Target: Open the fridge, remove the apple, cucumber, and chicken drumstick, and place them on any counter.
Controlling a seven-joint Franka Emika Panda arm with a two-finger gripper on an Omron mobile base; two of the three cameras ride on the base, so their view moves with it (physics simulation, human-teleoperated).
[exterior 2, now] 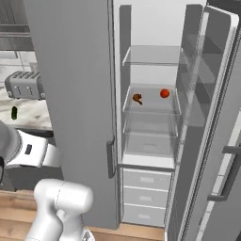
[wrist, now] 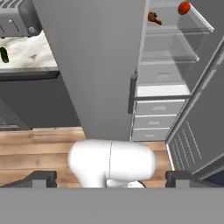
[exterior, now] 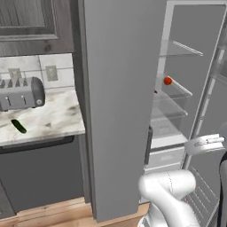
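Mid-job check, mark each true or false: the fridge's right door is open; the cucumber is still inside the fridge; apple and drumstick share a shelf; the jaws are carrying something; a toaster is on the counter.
1. The tall light-grey fridge has its right door open. True.
2. The slim dark green cucumber lies inside it. False: it lies on the white marble counter.
3. The round red apple and brown club-shaped chicken drumstick share a glass shelf. True.
4. The jaws carry something. False: they stand open, empty.
5. A grey toaster sits on the counter. True.

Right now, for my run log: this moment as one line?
fridge open | cucumber on counter | apple, chicken drumstick still shelved | end effector open, empty
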